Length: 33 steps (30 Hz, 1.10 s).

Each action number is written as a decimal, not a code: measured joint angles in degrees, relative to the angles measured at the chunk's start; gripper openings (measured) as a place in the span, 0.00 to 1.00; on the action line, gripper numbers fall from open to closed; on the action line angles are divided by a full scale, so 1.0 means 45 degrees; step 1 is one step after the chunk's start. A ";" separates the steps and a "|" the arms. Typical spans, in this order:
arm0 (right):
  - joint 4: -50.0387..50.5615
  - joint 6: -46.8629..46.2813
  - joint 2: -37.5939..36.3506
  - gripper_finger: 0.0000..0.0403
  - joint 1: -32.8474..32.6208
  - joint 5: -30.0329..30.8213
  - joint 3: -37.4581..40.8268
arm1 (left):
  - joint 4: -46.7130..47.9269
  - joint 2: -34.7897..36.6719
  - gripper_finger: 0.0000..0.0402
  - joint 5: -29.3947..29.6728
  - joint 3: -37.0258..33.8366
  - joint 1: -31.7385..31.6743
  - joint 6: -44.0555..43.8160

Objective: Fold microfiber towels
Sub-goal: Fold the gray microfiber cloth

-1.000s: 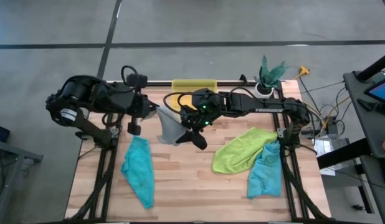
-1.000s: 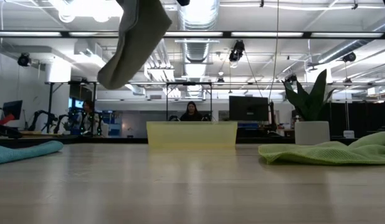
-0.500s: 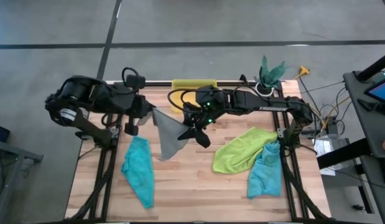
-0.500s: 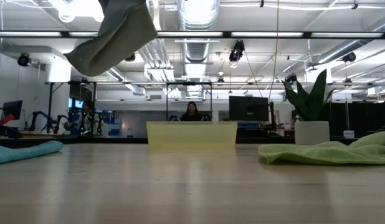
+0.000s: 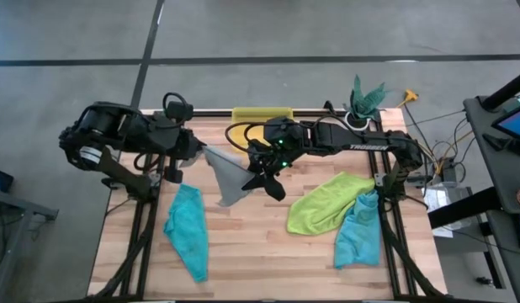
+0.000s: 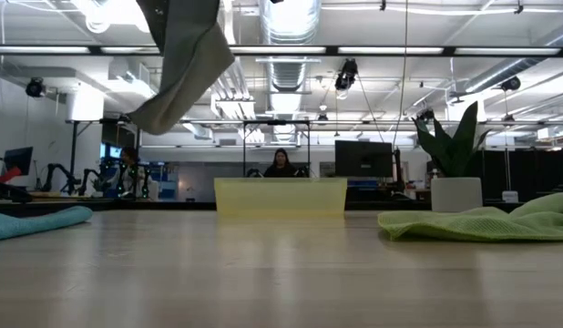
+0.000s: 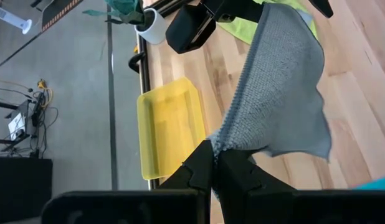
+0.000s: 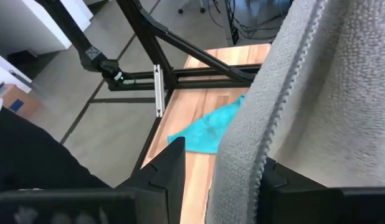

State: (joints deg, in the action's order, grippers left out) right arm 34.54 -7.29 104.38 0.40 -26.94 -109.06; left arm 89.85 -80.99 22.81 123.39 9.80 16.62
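The soft light grey microfiber towel [image 5: 229, 175] hangs in the air between both grippers. The left gripper [image 7: 215, 163] pinches one corner; the right gripper [image 8: 218, 163] straddles the hem (not yet nipping it). A weak right hold could later drop that edge.

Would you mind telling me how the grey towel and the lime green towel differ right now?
The grey towel hangs in the air, held by the left gripper only; the lime green towel lies on the table. The grey towel droops in a narrow fold; the lime green one sprawls crumpled and looks larger. The lime green towel touches a teal towel; the grey one touches no other cloth. Both are still unfolded.
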 joint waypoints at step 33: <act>0.0568 0.0578 -0.0019 0.02 0.0000 0.0680 -0.0009 | 0.0042 0.0054 0.00 -0.0005 -0.1159 -0.0010 -0.0962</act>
State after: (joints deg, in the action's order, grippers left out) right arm 37.10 -4.69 104.29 0.40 -23.88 -109.10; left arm 90.04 -80.75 22.78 118.18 9.76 12.29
